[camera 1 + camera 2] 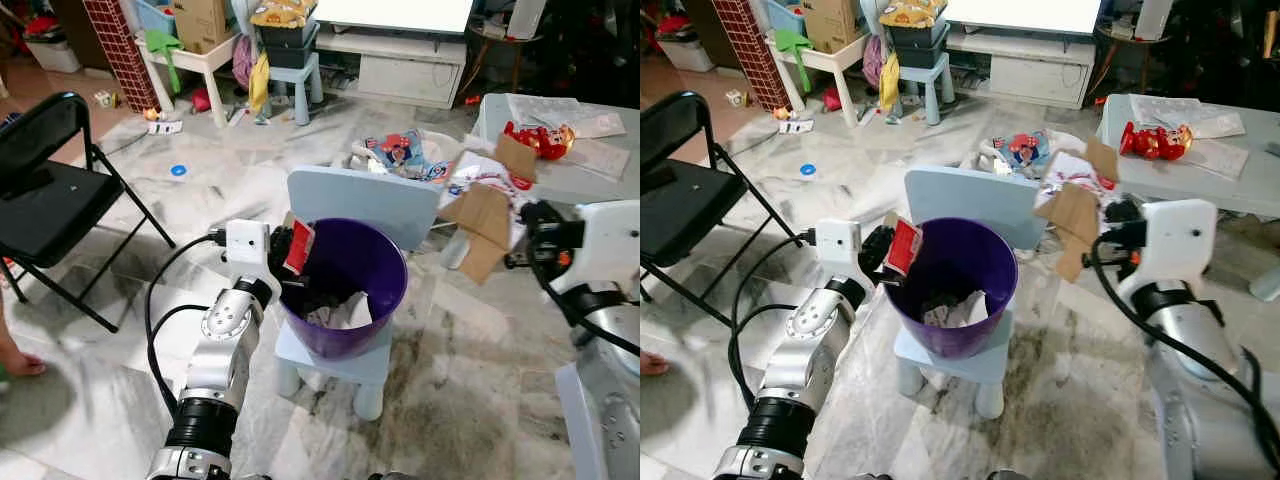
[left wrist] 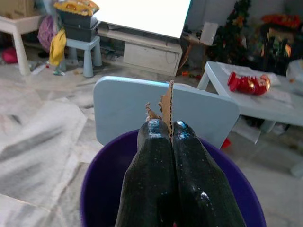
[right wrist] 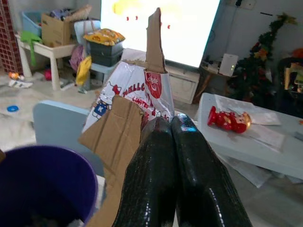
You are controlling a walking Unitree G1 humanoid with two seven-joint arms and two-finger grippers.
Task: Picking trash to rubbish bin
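A glossy purple plastic bin [image 1: 345, 290] sits on the seat of a small pale-blue child's chair [image 1: 365, 205], crumpled white paper and dark scraps lying in its bottom. The left tool [image 2: 171, 128] hangs over the bin's left rim, its smooth black fingers [image 2: 151, 142] pinched on a thin red-and-white card scrap [image 1: 298, 247]. To the bin's right, the right tool [image 3: 169, 122] clamps a torn piece of brown corrugated cardboard with a printed white face [image 1: 1072, 205]. A grey bench [image 1: 1230, 190] behind carries a shiny red toy [image 1: 1152, 140].
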